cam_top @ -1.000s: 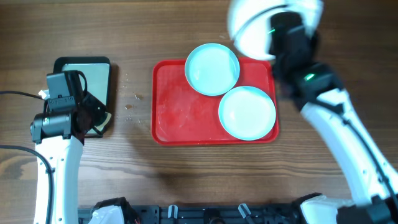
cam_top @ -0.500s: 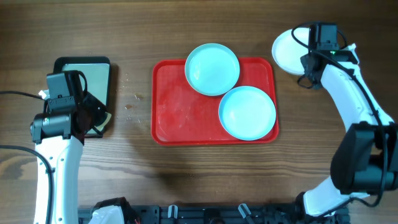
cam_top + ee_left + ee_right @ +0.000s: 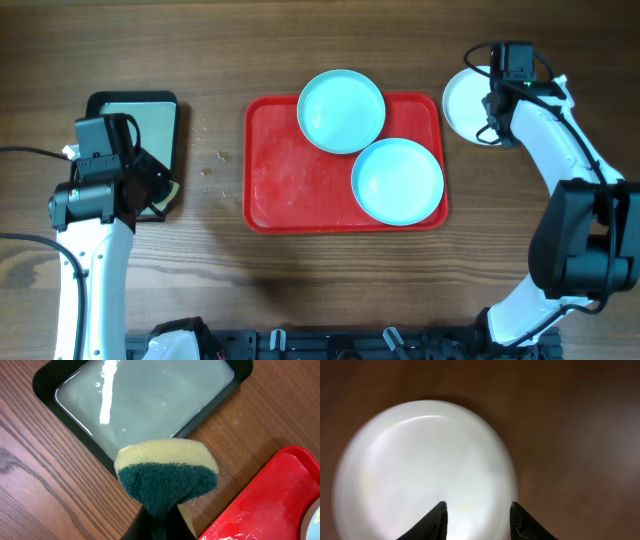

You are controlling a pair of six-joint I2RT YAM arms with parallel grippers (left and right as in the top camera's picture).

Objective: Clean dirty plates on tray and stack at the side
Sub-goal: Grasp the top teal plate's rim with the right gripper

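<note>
Right hand (image 3: pixel 477 509) hangs spread above white plate (image 3: pixel 420 470), just beside tray rim (image 3: pixel 410 97).

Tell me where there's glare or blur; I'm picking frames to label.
Overhead: sharp, evenly lit. Left wrist: white glare streak on the water in the pan, sponge crisp. Right wrist: plate soft-edged and blurred, table dark.
</note>
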